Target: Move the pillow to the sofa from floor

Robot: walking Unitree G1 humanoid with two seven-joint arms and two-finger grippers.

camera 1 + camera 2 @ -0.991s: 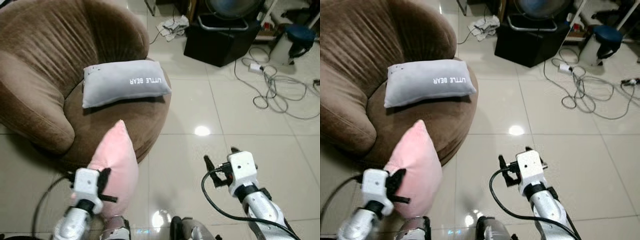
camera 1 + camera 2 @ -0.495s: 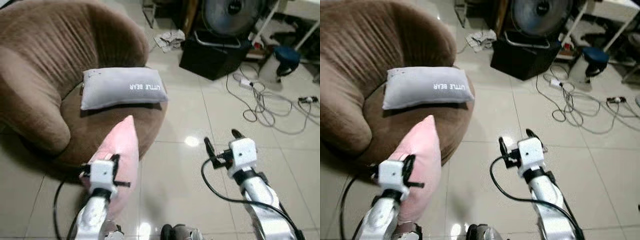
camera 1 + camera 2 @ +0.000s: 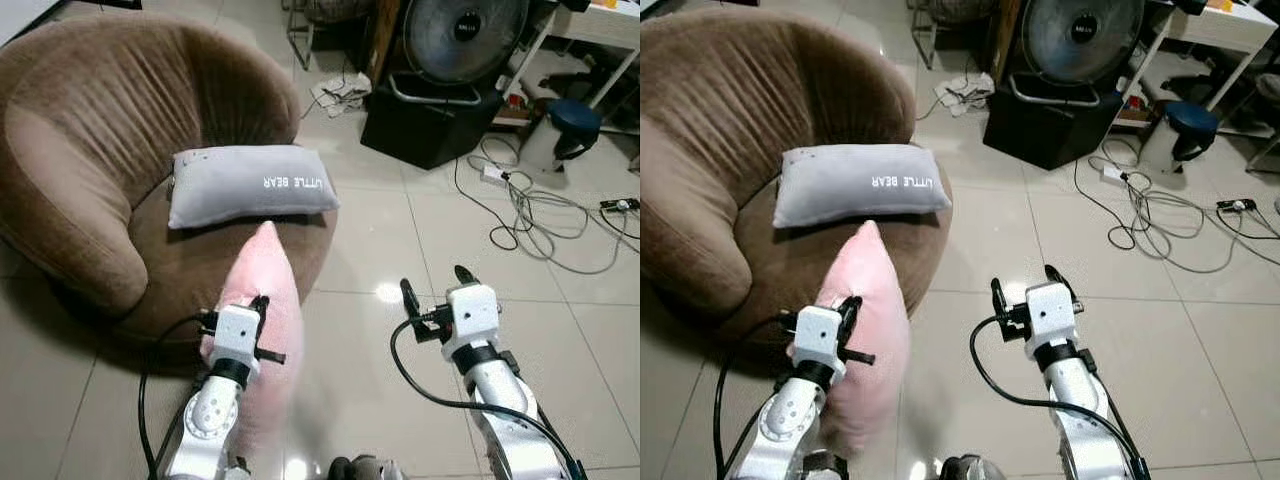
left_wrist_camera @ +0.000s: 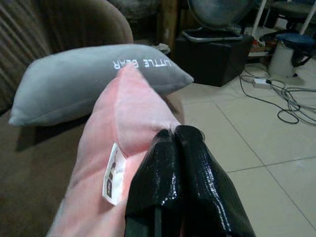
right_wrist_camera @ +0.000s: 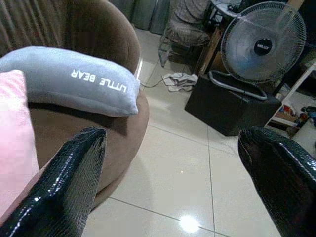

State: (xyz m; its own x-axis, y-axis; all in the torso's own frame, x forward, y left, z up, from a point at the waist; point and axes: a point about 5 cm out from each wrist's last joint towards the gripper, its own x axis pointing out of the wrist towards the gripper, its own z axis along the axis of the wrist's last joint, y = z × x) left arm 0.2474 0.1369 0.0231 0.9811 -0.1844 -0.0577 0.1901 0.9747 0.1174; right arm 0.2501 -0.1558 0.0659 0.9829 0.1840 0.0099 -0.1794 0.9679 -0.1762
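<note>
Left pincer [image 4: 177,136] clamps the pink pillow [image 3: 265,300] upright before the sofa [image 3: 90,150].

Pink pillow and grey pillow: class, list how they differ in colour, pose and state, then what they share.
The pink pillow is plain; the grey pillow bears white lettering. The pink one stands on end, pinched by the left gripper; the grey one lies flat on the brown sofa, untouched. Both are soft, rectangular cushions.
</note>
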